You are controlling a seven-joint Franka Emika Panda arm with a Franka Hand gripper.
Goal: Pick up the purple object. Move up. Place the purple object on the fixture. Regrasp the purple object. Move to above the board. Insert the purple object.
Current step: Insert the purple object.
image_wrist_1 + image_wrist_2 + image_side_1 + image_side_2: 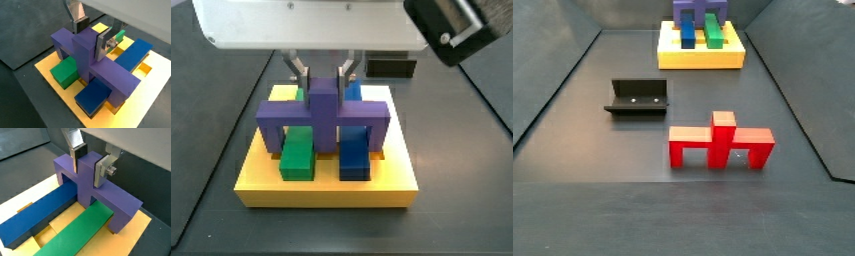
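The purple object (100, 70) is a cross-shaped piece with legs. It is held just above the yellow board (47, 67), straddling a green block (65, 72) and a blue block (93, 95). It also shows in the other wrist view (113, 198) and in both side views (325, 105) (694, 12). My gripper (91, 34) is directly above the board, its two fingers on either side of the purple object's raised middle ridge, shut on it (88, 164). In a side view the gripper (323, 75) hangs from the white wrist housing.
The fixture (637, 97) stands on the dark floor in front of the board (700, 58). A red object (720, 140) of similar shape stands nearer the camera. Dark walls enclose the floor.
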